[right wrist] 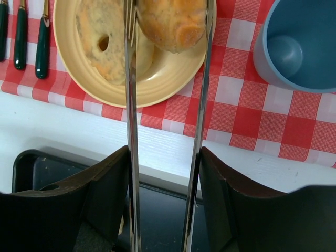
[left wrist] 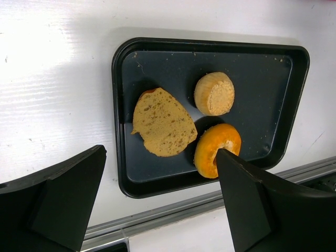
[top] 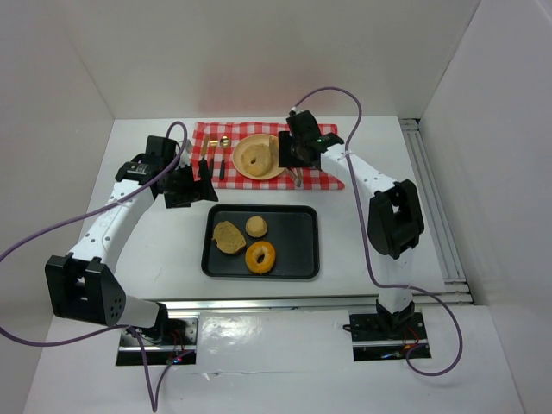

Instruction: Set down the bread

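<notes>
My right gripper [right wrist: 164,157] is shut on metal tongs [right wrist: 129,105]. The tong tips pinch a browned bread piece [right wrist: 170,21] over the yellow plate [right wrist: 157,89]. A bagel [right wrist: 102,39] lies on that plate. In the top view the right gripper [top: 297,151] hangs at the plate's [top: 259,176] right side on the checked cloth. My left gripper [left wrist: 160,157] is open and empty by the black tray's [left wrist: 283,105] back left corner. The tray holds a flat bread slice [left wrist: 163,128], a small round bun [left wrist: 215,93] and an orange doughnut [left wrist: 215,149].
A red-and-white checked cloth [top: 211,138] lies at the back with green-handled cutlery [right wrist: 21,37] left of the plate and a blue cup [right wrist: 302,47] right of it. The black tray [top: 302,250] sits in front of the cloth. White walls enclose the table.
</notes>
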Motion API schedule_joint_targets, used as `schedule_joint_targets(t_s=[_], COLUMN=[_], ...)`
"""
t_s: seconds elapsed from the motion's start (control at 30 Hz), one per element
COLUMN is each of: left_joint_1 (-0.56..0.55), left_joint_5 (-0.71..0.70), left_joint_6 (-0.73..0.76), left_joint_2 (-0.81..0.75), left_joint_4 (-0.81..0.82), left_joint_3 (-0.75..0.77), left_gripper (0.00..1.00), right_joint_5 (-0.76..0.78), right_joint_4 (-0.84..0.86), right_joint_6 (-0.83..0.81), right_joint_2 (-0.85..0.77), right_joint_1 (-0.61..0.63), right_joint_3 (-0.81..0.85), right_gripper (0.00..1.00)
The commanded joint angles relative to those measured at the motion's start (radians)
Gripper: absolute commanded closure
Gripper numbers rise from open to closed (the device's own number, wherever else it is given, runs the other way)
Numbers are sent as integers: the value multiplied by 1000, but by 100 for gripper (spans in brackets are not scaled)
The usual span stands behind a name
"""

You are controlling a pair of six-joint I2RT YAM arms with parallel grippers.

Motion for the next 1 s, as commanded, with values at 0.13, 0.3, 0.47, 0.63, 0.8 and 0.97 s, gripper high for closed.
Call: schedule_joint_targets(t_s=[0.13, 0.3, 0.47, 0.63, 0.8, 0.97], left_joint_1=[5, 5, 5, 5, 5, 5], left_joint_5=[26, 26, 26, 35, 45, 55], left_joint_6=[-8, -8, -8, -8, -17, -17], left_joint_2=[-8, -8, -8, -8, -8, 12], left_joint_4=[15, 15, 15, 15, 24, 24], left_joint_3=[15, 15, 15, 15, 15, 24], left_gripper=[0, 0, 0, 0, 0, 0], right_joint_5=[3, 3, 12, 21, 21, 21], right_joint_4=[52, 52, 43, 34, 23, 14], right_joint_6=[7, 7, 7, -3, -12, -12], right_joint_2=[-68, -77, -86, -96, -114, -114], right_joint_1=[8, 8, 8, 8, 8, -1], right_joint_3=[12, 12, 30, 30, 41, 32], right_gripper=[38, 35, 35, 35, 35, 35])
